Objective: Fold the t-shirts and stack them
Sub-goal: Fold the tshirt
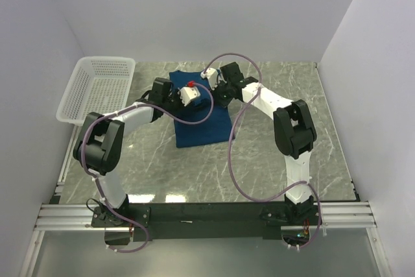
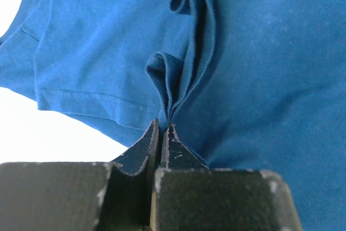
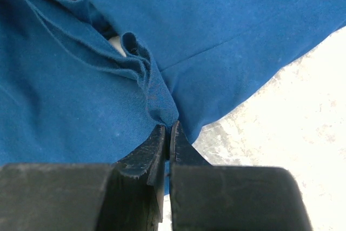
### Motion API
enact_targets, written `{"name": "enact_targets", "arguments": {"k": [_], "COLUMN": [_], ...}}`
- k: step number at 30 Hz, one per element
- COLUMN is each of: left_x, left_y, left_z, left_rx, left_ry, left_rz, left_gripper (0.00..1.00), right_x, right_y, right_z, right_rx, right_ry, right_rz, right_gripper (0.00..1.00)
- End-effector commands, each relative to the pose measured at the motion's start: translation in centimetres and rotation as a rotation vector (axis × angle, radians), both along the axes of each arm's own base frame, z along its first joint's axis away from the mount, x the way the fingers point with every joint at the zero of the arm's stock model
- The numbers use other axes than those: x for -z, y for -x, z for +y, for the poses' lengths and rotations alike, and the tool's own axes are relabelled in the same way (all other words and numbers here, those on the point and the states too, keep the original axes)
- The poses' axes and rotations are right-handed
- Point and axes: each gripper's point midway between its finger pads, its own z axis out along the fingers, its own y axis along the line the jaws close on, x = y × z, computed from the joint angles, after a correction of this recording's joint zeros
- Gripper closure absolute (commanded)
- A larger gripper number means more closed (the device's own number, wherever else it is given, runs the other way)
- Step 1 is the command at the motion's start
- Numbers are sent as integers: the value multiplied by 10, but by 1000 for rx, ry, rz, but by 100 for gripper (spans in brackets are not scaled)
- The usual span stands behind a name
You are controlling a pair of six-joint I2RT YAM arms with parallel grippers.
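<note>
Folding is under way: the left gripper (image 2: 164, 127) and right gripper (image 3: 168, 130) are each pinching, jaws closed, a bunched edge of the navy t-shirt (image 1: 202, 128), which is lying on the bench (image 1: 162, 173). Next, both probably need to let go of the cloth and grip it again.

Both arms outstretched, left gripper (image 2: 164, 126) and right gripper (image 3: 167, 130) tightly closed.

Grey-green marbled table (image 1: 279, 95), seen from above. 2 items lie directly on it. 1 dark blue t-shirt (image 1: 201, 128) lies as a rough oblong at the far centre, its cloth gathered into folds in the middle. 1 white mesh basket (image 1: 107, 60) stands at the far-left corner, apart from the t-shirt.
</note>
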Motion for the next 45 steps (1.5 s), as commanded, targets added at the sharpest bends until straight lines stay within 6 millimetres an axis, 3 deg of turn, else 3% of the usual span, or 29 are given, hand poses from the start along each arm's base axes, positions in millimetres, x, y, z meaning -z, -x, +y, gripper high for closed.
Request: {"name": "enact_targets", "arguments": {"k": [1, 3, 4, 5, 6, 7, 8, 10, 11, 12, 14, 15, 16, 17, 18, 19, 20, 21, 22, 24, 26, 30, 38, 43, 45], "left_x": [-24, -21, -20, -37, -42, -54, -84, -112, -139, -139, -149, -146, -142, -145, -116, -103, -83, -71, -54, -29, -13, 12, 44, 48, 51], "left_y": [-19, -23, -25, -38, -32, -37, -45, -30, -20, -11, 9, 30, 42, 65, 86, 107, 120, 131, 148, 161, 173, 174, 146, 134, 135], "left_z": [-8, -5, -2, -1, 9, 21, 25, 36, 39, 40, 31, 29, 25, 9, 6, -12, -10, -14, -19, -14, -15, -14, -11, -5, -3], "left_rx": [9, -29, -65, -106, -160, -247, -284, -314, -309, -297, -202, -147, -88, 8, 56, 162, 178, 208, 260, 266, 284, 289, 230, 179, 177], "left_ry": [44, 40, 49, 84, 99, 117, 170, 217, 247, 247, 256, 237, 193, 180, 120, 54, -10, -48, -100, -140, -150, -199, -304, -315, -316], "left_rz": [-54, -44, -38, -125, -166, -225, -341, -418, -468, -458, -447, -406, -409, -406, -337, -340, -318, -304, -270, -220, -206, -149, -148, -161, -160], "left_gripper": [99, 91, 66, 43, 19, 3, 2, 0, 1, 1, 1, 1, 1, 1, 1, 2, 4, 6, 9, 12, 15, 16, 21, 42, 45], "right_x": [-20, -19, -20, -25, -25, -32, -35, -44, -60, -64, -60, -75, -63, -75, -59, -47, -48, -25, -22, -2, 2, 10, 35, 41, 42], "right_y": [-23, -30, -35, -46, -56, -63, -66, -65, -63, -61, -37, -25, 10, 33, 59, 109, 127, 147, 150, 155, 139, 122, 113, 115, 118], "right_z": [2, -2, -3, -8, -20, -24, -30, -37, -41, -49, -43, -43, -35, -32, -35, -36, -39, -45, -39, -47, -40, -35, -38, -41, -40], "right_rx": [46, 83, 144, 225, 314, 391, 438, 453, 452, 452, 297, 143, -32, -163, -418, -602, -714, -805, -840, -825, -794, -725, -693, -704, -722], "right_ry": [-29, -18, -29, -27, 2, -15, -9, -36, -57, -63, -92, -71, -120, -136, -70, -98, -77, -49, -30, 69, 135, 168, 246, 261, 257], "right_rz": [-59, -70, -67, -99, -118, -130, -142, -153, -175, -174, -111, -151, -56, -71, -127, -36, -88, -95, -145, -162, -244, -262, -248, -231, -224], "right_gripper": [100, 95, 78, 63, 56, 50, 47, 43, 43, 42, 41, 41, 41, 42, 43, 43, 41, 41, 41, 41, 41, 43, 45, 45, 45]}}
